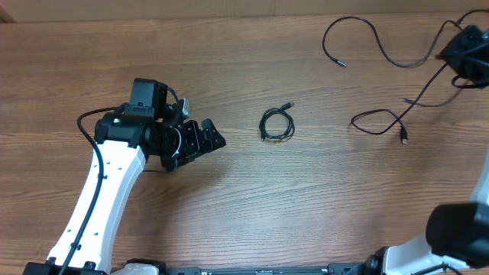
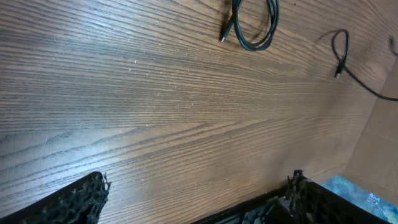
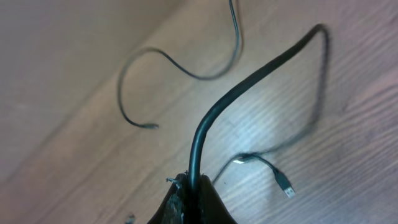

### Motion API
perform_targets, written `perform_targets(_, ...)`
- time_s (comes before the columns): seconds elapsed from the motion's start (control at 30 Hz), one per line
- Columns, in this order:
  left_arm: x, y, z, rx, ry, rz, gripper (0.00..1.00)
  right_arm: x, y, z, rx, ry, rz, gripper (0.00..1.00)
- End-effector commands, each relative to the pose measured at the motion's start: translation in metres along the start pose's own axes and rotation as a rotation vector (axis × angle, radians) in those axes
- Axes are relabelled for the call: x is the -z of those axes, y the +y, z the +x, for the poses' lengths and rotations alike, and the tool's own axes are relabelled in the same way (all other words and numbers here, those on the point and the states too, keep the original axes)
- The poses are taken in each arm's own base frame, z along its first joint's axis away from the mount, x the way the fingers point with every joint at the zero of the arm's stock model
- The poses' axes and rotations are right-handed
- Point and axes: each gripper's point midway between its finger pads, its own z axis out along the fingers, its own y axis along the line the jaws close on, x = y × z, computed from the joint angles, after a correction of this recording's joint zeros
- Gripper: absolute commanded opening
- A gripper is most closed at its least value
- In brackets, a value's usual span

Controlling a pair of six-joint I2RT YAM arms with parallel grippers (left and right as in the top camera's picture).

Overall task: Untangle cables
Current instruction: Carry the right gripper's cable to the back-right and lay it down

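Was mid-separation, by the look of it. Had a loose cable (image 3: pixel 249 81) pinched in the pressed-together right pincer (image 1: pixel 464 50) at the upper right of the overhead view, raised off the bench (image 1: pixel 252 221), plug end (image 1: pixel 403 138) trailing lower down. Saw a second cable (image 1: pixel 359 24) curling along the top edge just left of it; could not tell whether tangled with the first. Found the small coil (image 1: pixel 276 124) at centre frame, untouched. Hovered the left pincer (image 1: pixel 200 147), spread wide and empty, to the coil's left. Next probably called for lowering onto the coil and gripping one strand near its plug, without dragging the whole bundle
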Motion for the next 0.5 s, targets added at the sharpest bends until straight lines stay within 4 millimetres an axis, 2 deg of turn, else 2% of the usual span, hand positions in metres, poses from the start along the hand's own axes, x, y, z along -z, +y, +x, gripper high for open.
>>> perform_targets(0.0, -0.001, -0.002, -0.001, -0.032, -0.003, -0.006, 0.95, -0.008, -0.004, 0.000, 0.008, 0.017, 0.022, 0.04)
perform_targets(0.17, -0.001, -0.003, -0.003, -0.035, -0.008, -0.004, 0.96, -0.021, -0.009, 0.012, 0.001, 0.081, 0.043, 0.04)
perform_targets(0.47, -0.001, -0.003, -0.004, -0.039, -0.014, 0.000, 0.97, -0.027, -0.015, 0.029, -0.007, 0.148, 0.059, 0.04)
